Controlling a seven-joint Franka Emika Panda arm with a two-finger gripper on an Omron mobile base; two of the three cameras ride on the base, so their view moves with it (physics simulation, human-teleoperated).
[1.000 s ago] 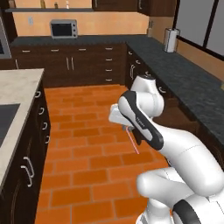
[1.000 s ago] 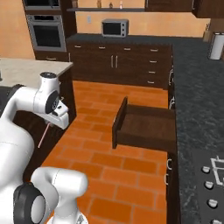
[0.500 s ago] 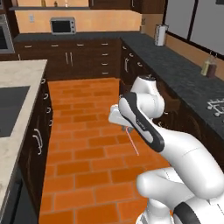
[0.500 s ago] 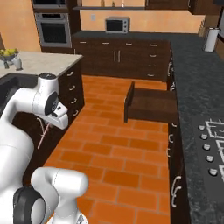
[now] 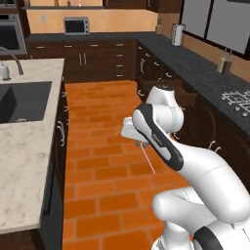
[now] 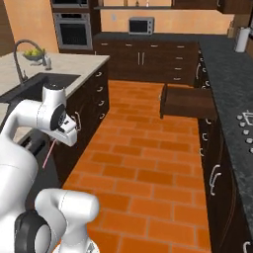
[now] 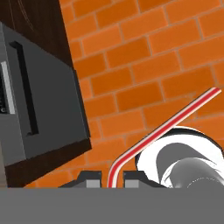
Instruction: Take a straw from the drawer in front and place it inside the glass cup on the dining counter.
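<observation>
Though unlabelled, straw between fingers

floor: orange brick, runs from the microwave wall toward the cameras
microwave: silver, on the far black counter, the landmark
wall oven: left of the microwave, set in dark cabinets
black counter: runs right of the microwave and along the right wall
paper towel roll: upright on the black counter, right of the microwave
bottle: small, on the black counter, well nearer than the microwave
stove burners: in the black counter, nearer again
sink: dark basin, left of and nearer than the microwave
faucet: curved, silvery, at the sink
fruit bowl: yellow-green fruit, behind the faucet
</observation>
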